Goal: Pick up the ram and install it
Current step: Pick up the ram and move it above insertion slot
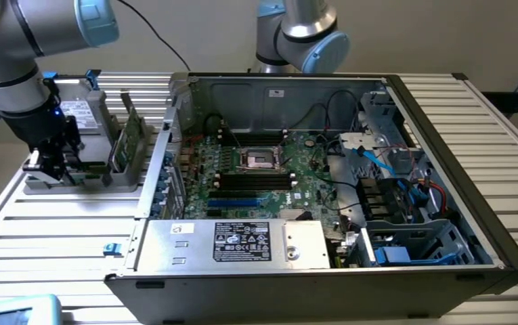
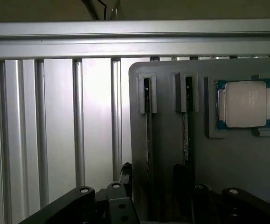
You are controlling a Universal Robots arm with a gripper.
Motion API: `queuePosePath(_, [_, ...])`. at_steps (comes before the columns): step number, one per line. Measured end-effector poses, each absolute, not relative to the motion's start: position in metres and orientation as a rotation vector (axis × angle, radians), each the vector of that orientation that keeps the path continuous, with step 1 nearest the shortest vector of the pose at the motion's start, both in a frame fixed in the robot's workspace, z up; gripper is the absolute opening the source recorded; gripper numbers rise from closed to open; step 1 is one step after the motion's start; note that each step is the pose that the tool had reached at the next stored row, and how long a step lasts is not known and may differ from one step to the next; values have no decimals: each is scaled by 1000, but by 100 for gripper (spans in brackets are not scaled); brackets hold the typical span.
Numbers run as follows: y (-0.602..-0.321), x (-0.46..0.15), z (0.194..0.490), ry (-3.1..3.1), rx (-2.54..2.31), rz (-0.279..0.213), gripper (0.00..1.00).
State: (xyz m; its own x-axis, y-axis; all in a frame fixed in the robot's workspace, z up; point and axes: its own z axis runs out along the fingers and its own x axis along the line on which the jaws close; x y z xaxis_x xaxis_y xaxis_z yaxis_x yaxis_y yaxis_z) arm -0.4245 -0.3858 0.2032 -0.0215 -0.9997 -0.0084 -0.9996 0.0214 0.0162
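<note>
gripper (image 1: pixel 47 169) hovered over grey holder (image 2: pixel 167 154), jaws apart, nothing held. ram (image 2: pixel 147 140) stood on edge in holder slot, two slots from processor chip (image 2: pixel 243 103). advised: centre jaws across stick, descend square.

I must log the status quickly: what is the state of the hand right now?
The hand is open, holding nothing, with its fingers on either side of one upright ram stick in the grey holder.
</note>
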Motion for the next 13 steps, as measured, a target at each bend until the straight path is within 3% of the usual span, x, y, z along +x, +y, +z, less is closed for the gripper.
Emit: queuePosePath(13, [-382,-424,200,-2230,2182,-1,49])
